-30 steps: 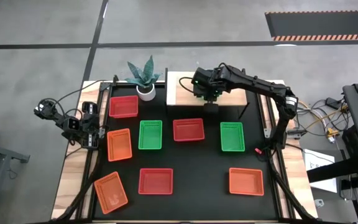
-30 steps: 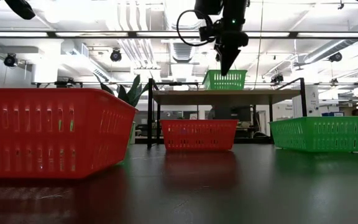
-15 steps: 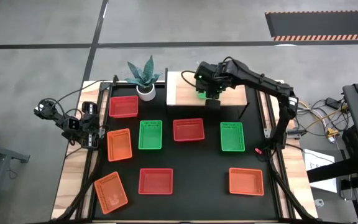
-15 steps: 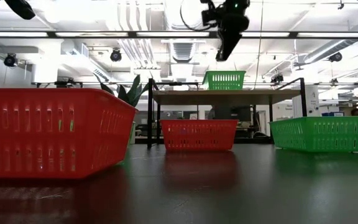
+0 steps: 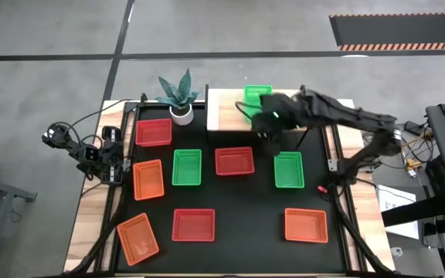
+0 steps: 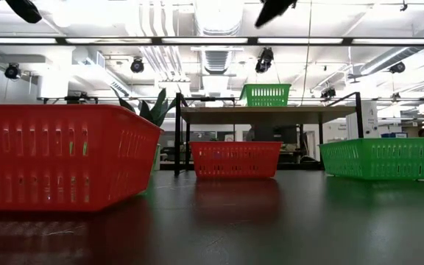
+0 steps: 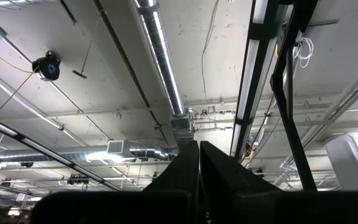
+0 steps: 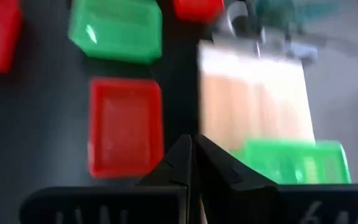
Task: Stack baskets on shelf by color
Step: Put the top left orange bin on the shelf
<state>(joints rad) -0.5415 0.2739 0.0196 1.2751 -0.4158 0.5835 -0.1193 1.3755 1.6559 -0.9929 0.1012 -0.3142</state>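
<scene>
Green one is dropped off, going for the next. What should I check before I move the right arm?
1. Green basket resting flat on the shelf: ok.
2. Right hand clear of that basket: ok, off the shelf's front edge.
3. Right hand empty: ok, but shut; open it before grasping.
4. Next green basket reachable: ok, on the table, nothing inside.
5. Room on the shelf for other colours: ok, bare wood beside the green one.
6. Left hand out of the way: ok, at the table's left edge.
</scene>
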